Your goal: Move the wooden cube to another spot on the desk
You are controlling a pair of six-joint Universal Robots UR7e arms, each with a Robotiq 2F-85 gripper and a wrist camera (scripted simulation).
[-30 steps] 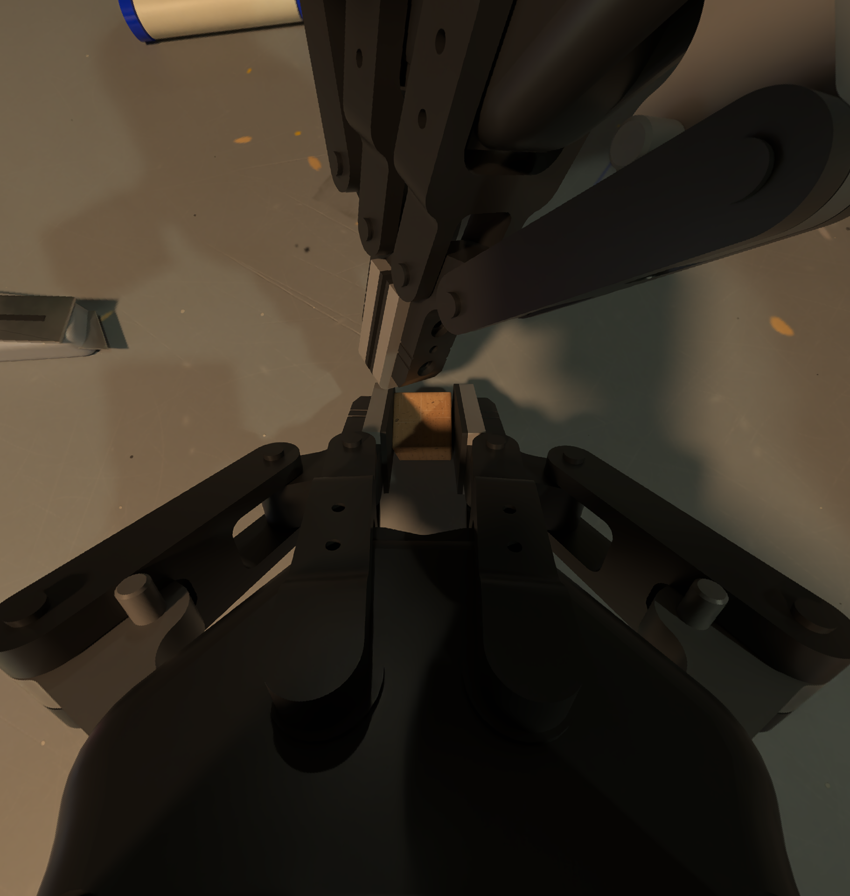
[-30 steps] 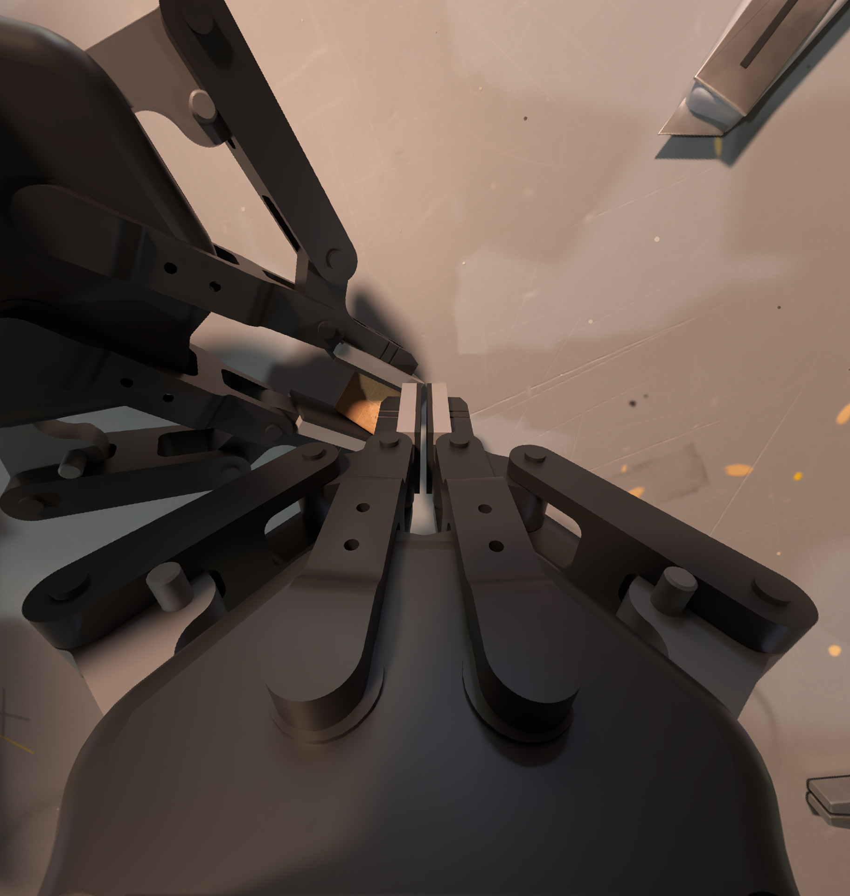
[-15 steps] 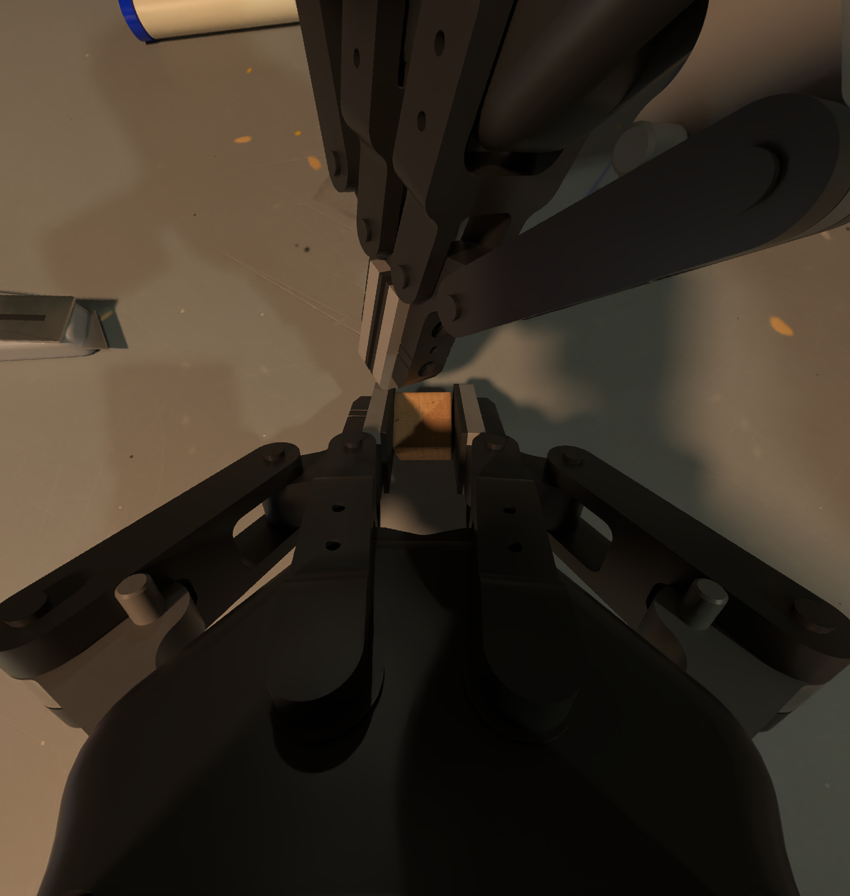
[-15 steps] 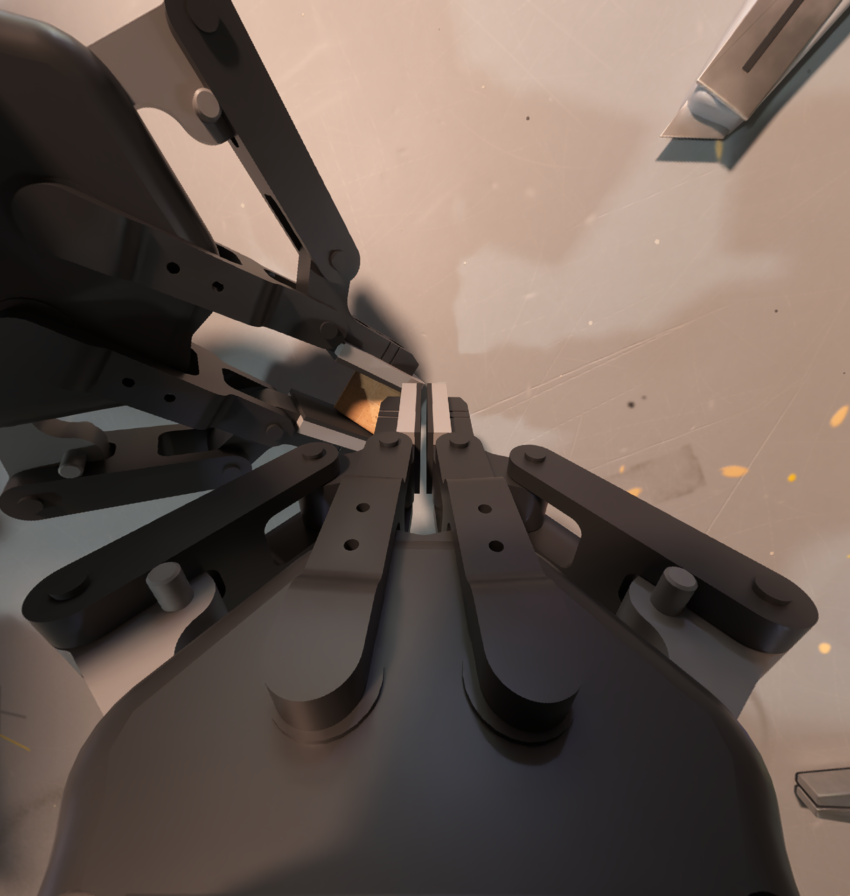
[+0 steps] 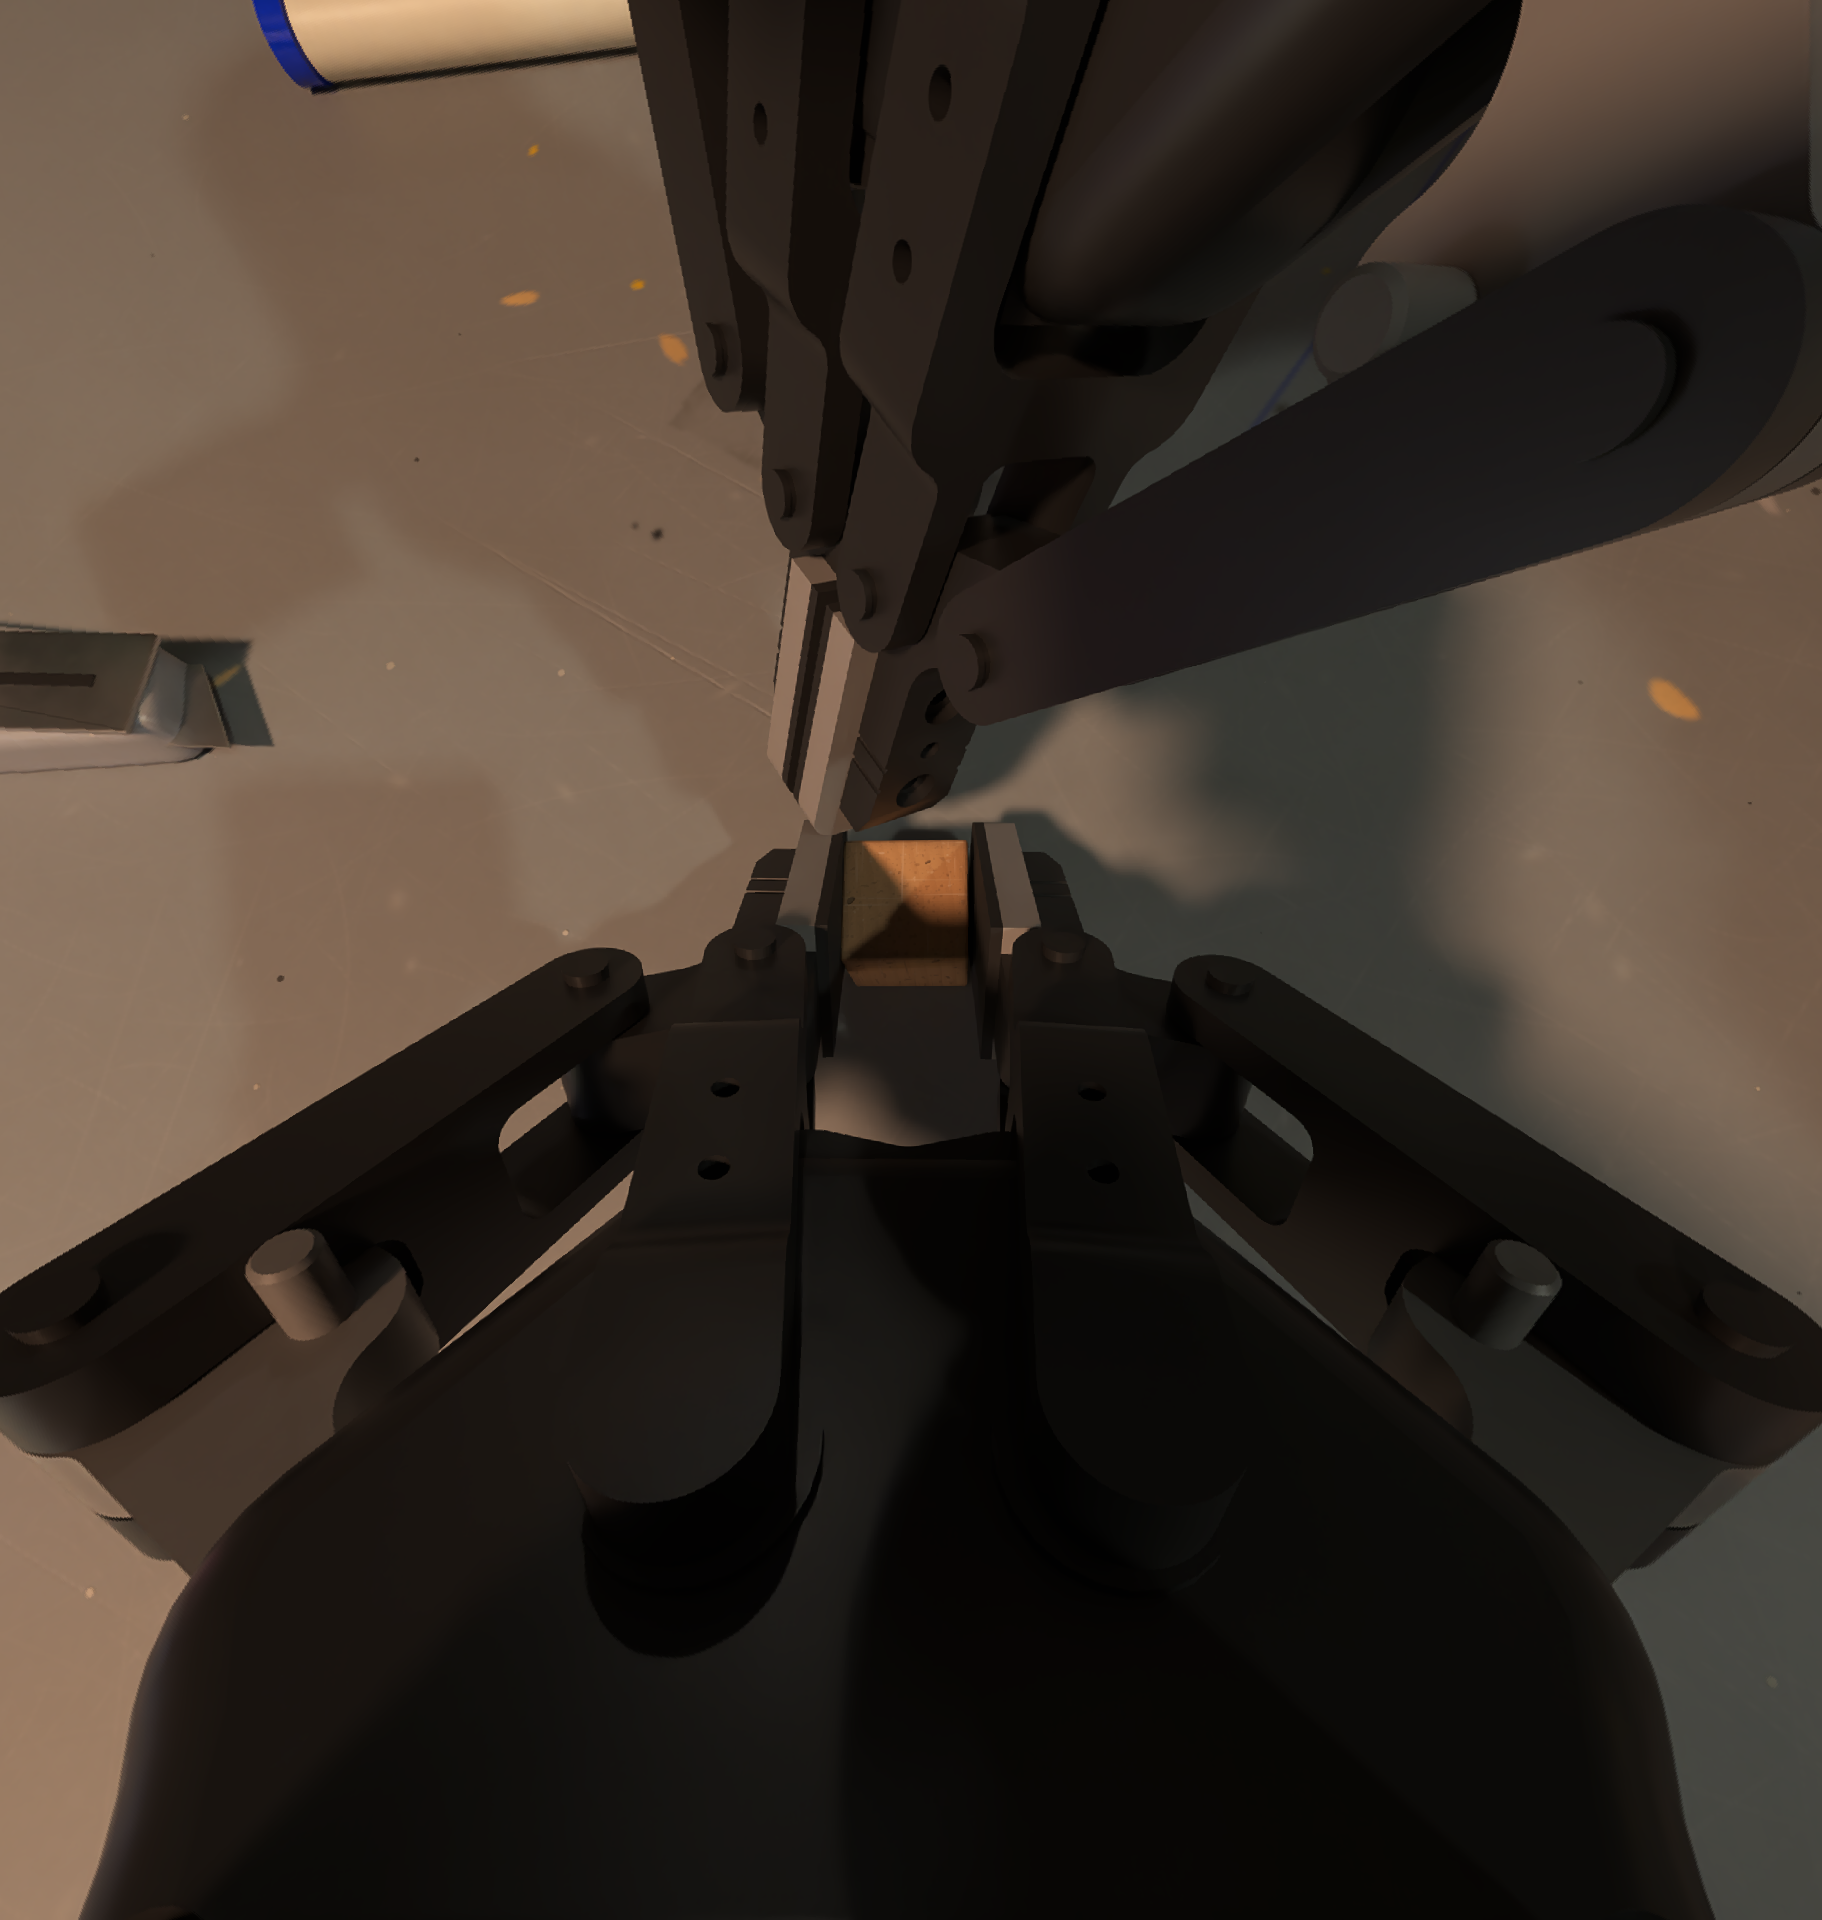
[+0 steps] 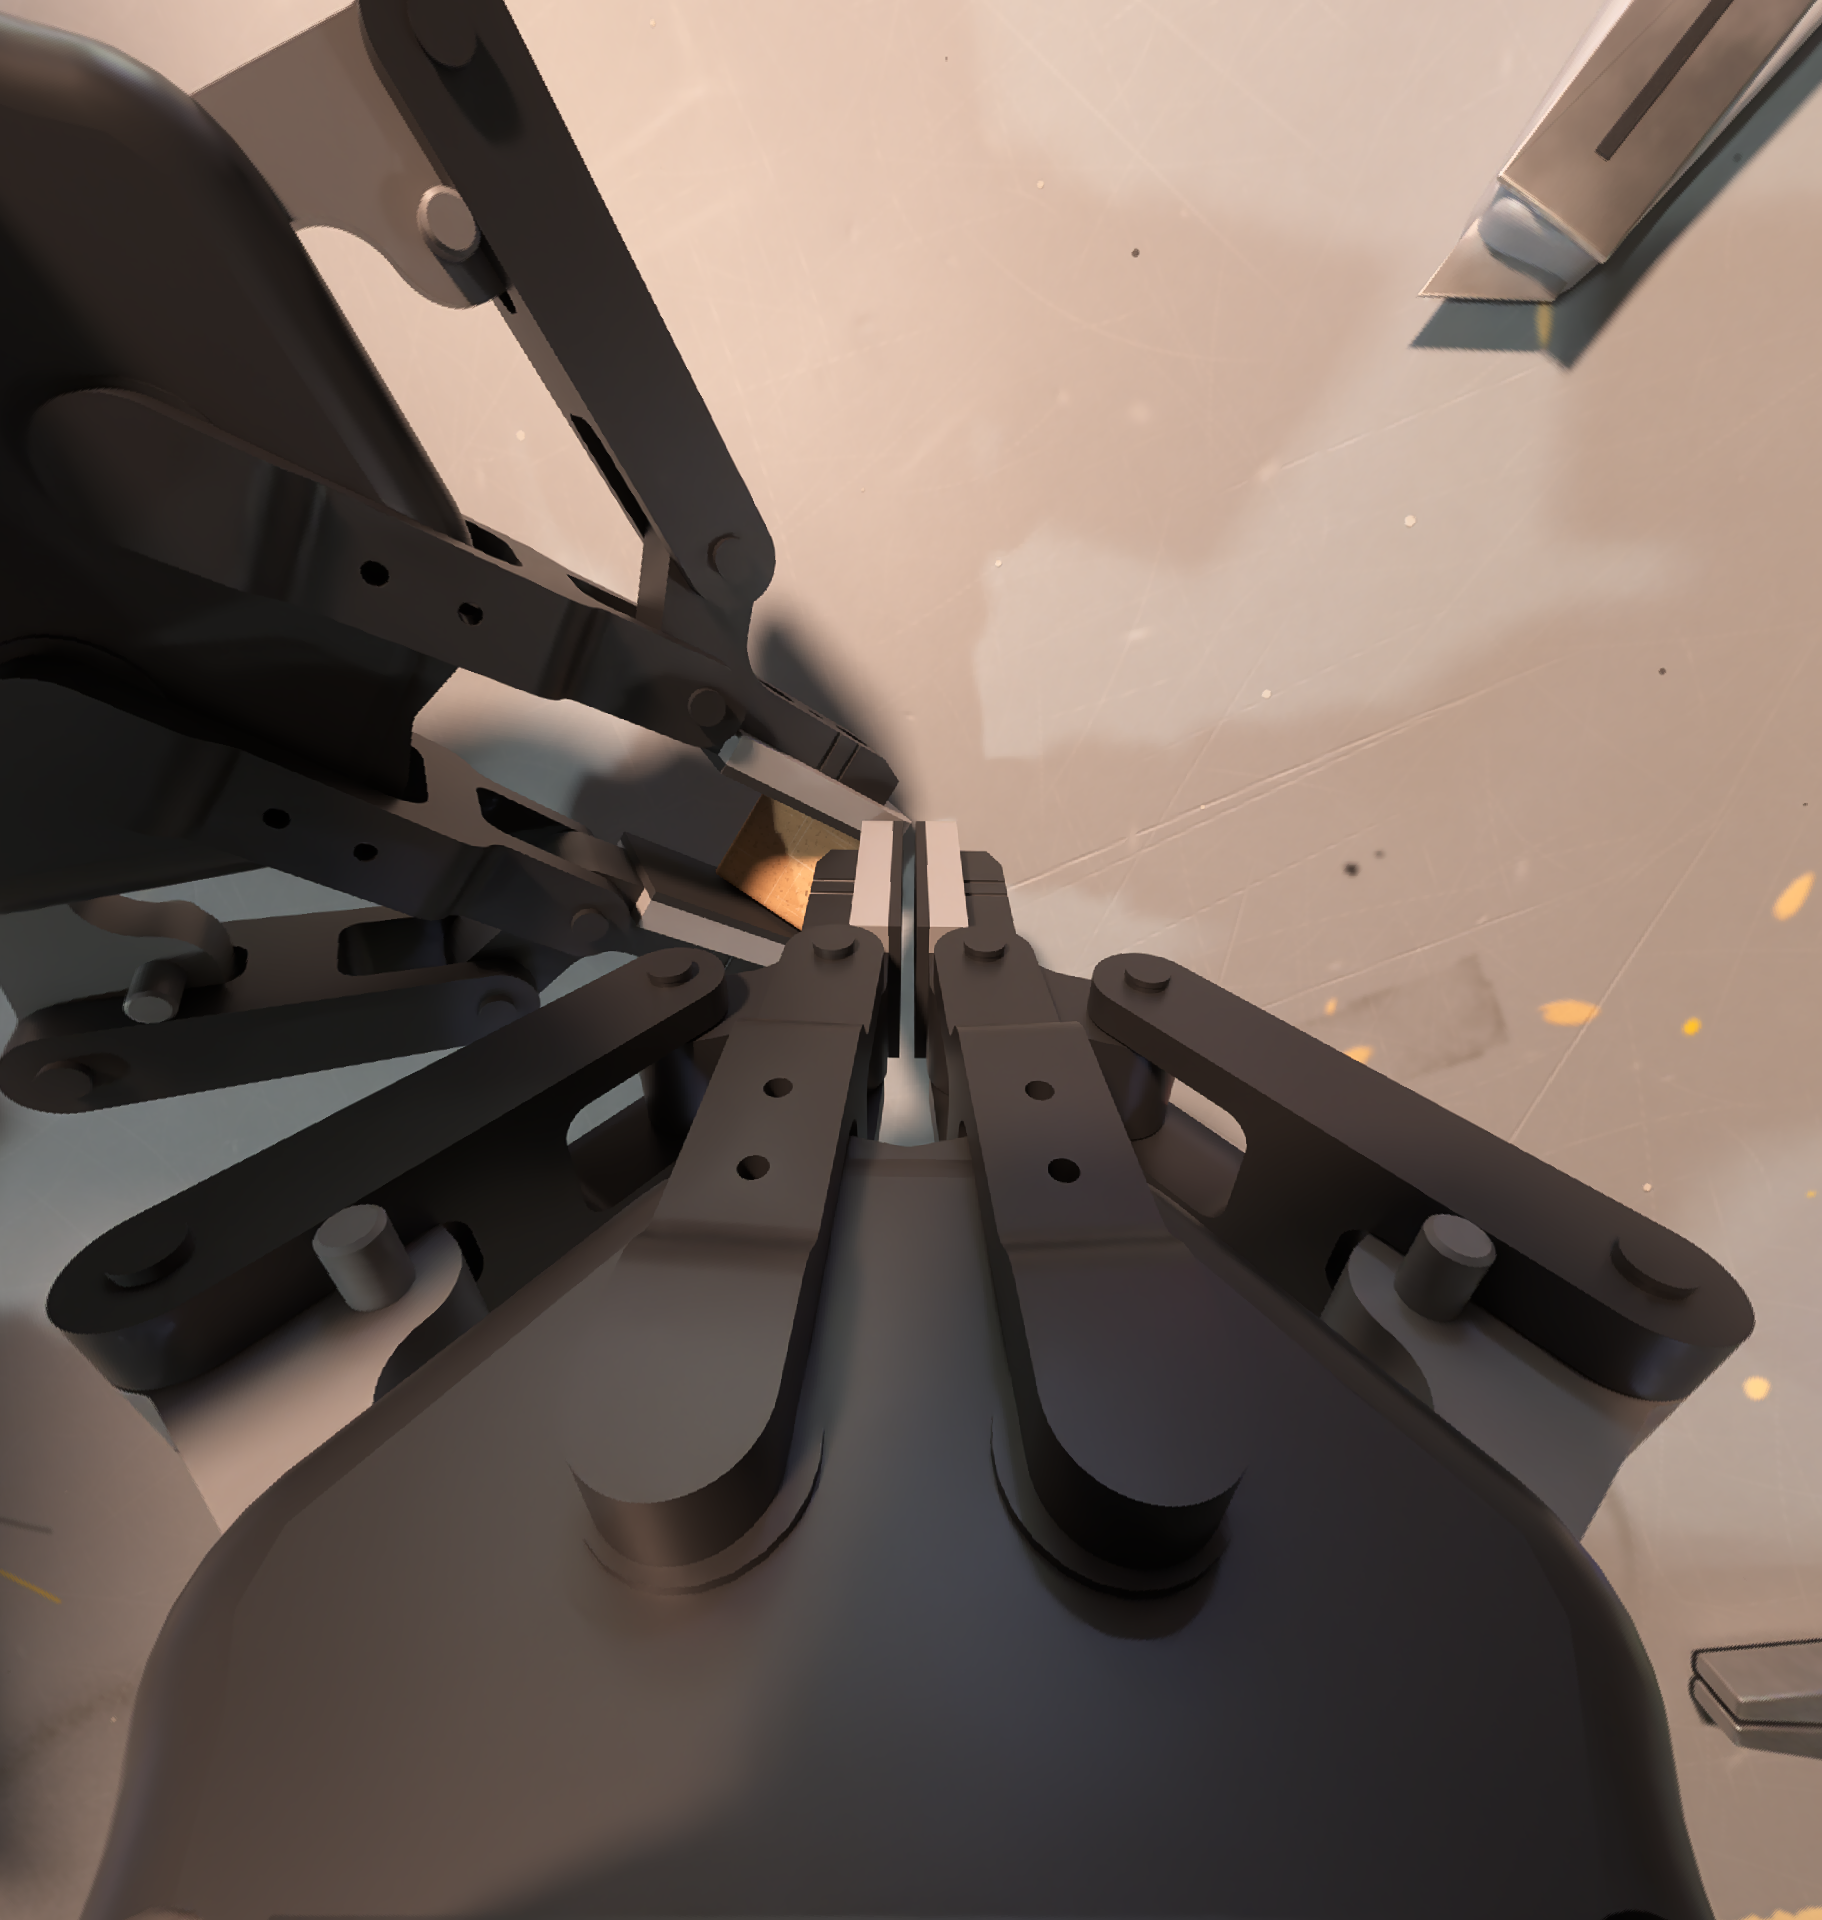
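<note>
The small wooden cube [image 5: 907, 909] sits between the two pads of my left gripper [image 5: 905, 883], which is shut on it just above the beige desk. In the right wrist view the cube [image 6: 777, 868] shows between the left gripper's pads, at the left of my own fingers. My right gripper [image 6: 909, 873] is shut and empty, its pads nearly touching. In the left wrist view it [image 5: 819, 717] comes down from the top, with its tips right beside the cube's far left corner.
A metal utility knife [image 5: 86, 696] lies on the desk at the left; it also shows at the top right of the right wrist view [image 6: 1613, 156]. A white cylinder with a blue end [image 5: 439, 36] lies at the top left. A grey flat object [image 6: 1790, 1704] lies at the lower right edge.
The right gripper has lifted or drawn back slightly, so the desk objects shift a little in its view. The left gripper and the cube have stayed still.
</note>
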